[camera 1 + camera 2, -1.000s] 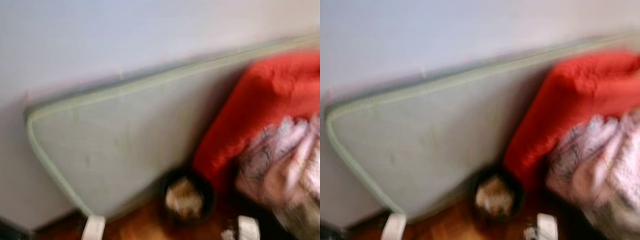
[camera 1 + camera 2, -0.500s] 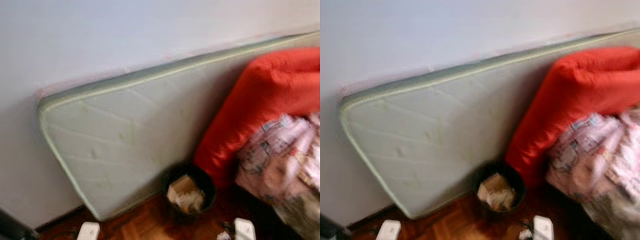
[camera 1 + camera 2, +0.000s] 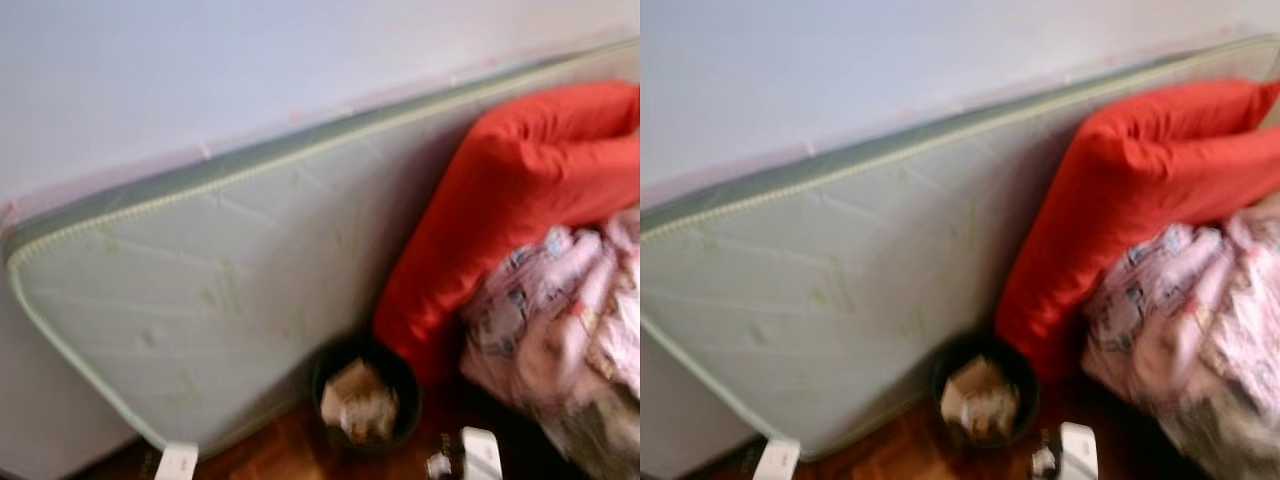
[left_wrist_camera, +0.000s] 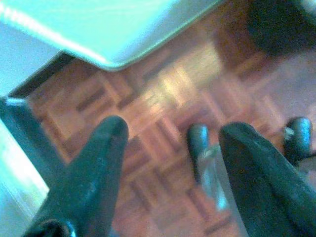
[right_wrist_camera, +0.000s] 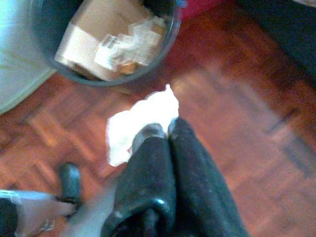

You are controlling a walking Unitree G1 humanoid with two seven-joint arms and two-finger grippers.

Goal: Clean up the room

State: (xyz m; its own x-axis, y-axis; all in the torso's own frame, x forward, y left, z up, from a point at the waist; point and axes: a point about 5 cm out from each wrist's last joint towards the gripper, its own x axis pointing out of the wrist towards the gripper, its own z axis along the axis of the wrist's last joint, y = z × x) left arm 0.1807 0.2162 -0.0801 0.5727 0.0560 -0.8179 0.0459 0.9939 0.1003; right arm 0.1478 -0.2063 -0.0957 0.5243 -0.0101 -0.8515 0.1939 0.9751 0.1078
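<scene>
- Just short of the bin [image 5: 98, 44], the right hand [image 5: 158, 133] pinches a crumpled tissue [image 5: 140, 121] by its edge: light, soft, easily dropped.
- Left hand [image 4: 170, 143] hangs wide, empty.

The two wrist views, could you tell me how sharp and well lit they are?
Right wrist view: bright, fairly sharp on the crumpled white tissue pinched in the right gripper near the dark round bin. Left wrist view: bluish cast, soft, left gripper fingers blurred.
</scene>
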